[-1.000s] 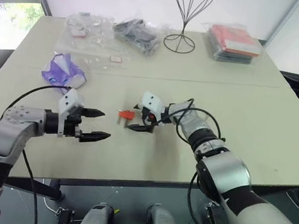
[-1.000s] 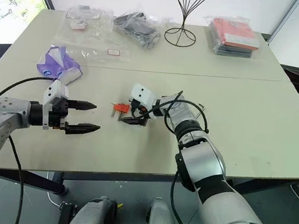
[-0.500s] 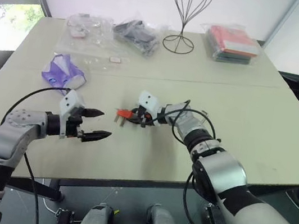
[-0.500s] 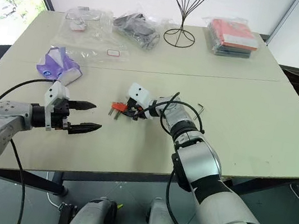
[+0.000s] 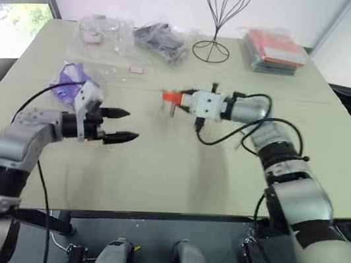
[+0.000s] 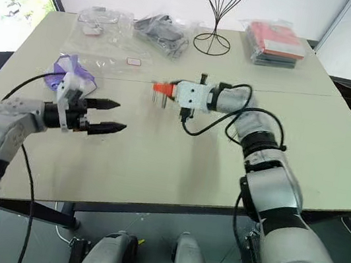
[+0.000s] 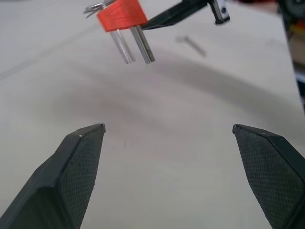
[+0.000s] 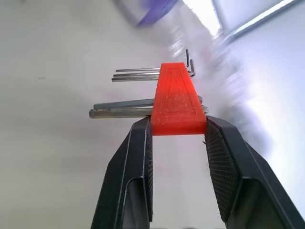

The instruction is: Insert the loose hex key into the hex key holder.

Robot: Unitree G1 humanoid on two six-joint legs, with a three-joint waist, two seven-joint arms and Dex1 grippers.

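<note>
The right arm reaches out over the beige tabletop [image 5: 176, 171] with its forearm stretched toward the left, and the right gripper [image 5: 179, 99] is held above the table. Its two black fingers pinch the small orange-red plastic hex key holder [image 8: 176, 101] by its wide end. Thin grey and dark metal keys stick out of the block sideways in the right wrist view and hang downward in the head views.

The left arm is bent at the elbow, its forearm angled toward the middle of the table. The left gripper [image 5: 120, 127] hovers above the surface with its fingers spread wide and nothing between them.

The loose hex key [image 7: 191, 45], a thin grey metal rod, lies flat on the table to the right of the raised holder.
</note>
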